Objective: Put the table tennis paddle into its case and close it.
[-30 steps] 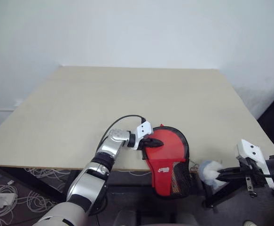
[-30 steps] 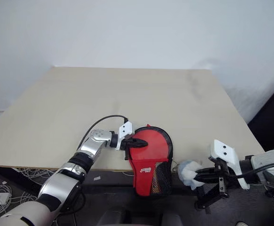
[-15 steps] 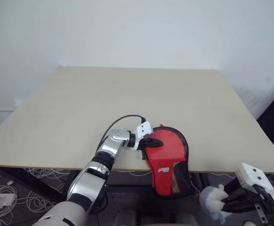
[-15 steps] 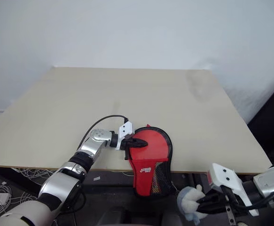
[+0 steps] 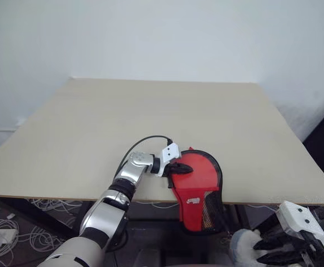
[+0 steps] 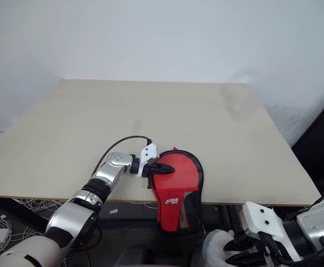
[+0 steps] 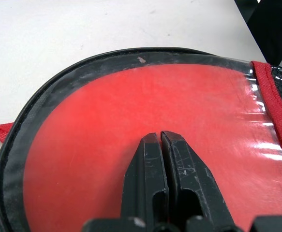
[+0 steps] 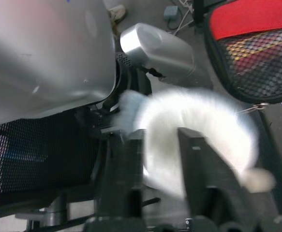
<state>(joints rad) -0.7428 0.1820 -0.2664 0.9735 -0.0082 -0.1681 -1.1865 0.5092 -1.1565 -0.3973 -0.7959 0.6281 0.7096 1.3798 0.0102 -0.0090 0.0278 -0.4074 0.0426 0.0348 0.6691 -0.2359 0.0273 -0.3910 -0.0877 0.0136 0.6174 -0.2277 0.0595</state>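
At the table's near edge my left gripper [image 5: 183,167], fingers together, presses on the red paddle-shaped fabric case [image 5: 200,186] with the red rubber paddle [image 7: 145,125] behind its clear panel. My right gripper [image 5: 278,248], fingers parted, has a white fluffy wad [image 5: 245,245] between them below the edge. Insertion looks done; next, I judge, comes letting go.

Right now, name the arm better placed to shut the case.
Probably right: the left claw only rests shut on the case at the table edge. The right claw is below the table beside the zip's white fluffy charm.
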